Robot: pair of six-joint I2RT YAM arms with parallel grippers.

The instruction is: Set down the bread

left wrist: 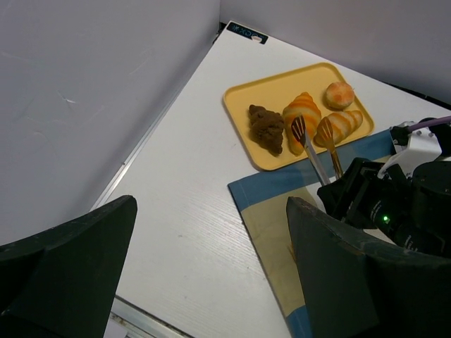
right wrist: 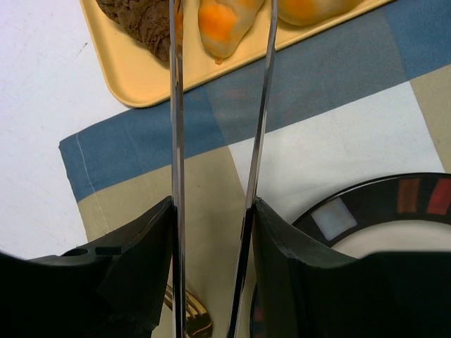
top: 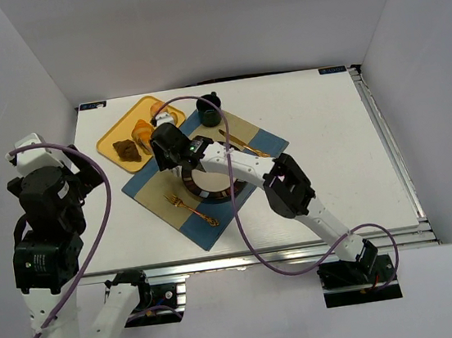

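The bread (left wrist: 303, 114) is a ridged golden-orange croissant lying on the yellow tray (left wrist: 246, 98), also seen in the top view (top: 143, 135) and at the upper edge of the right wrist view (right wrist: 222, 21). My right gripper (right wrist: 211, 211) is shut on metal tongs (right wrist: 176, 134), one arm pressed against each finger. The tongs (left wrist: 315, 155) reach over the tray with their arms spread, one on each side of the croissant's near end. My left gripper (left wrist: 211, 232) hangs open and holds nothing, high at the table's left side (top: 79, 179).
On the tray, a dark brown pastry (left wrist: 266, 128) lies left of the croissant, a pale roll (left wrist: 343, 124) right of it and a small bun (left wrist: 338, 95) behind. A blue-and-tan placemat (top: 150, 191) carries a dark-rimmed plate (right wrist: 366, 204), gold fork (top: 190, 208) and dark cup (top: 210, 110).
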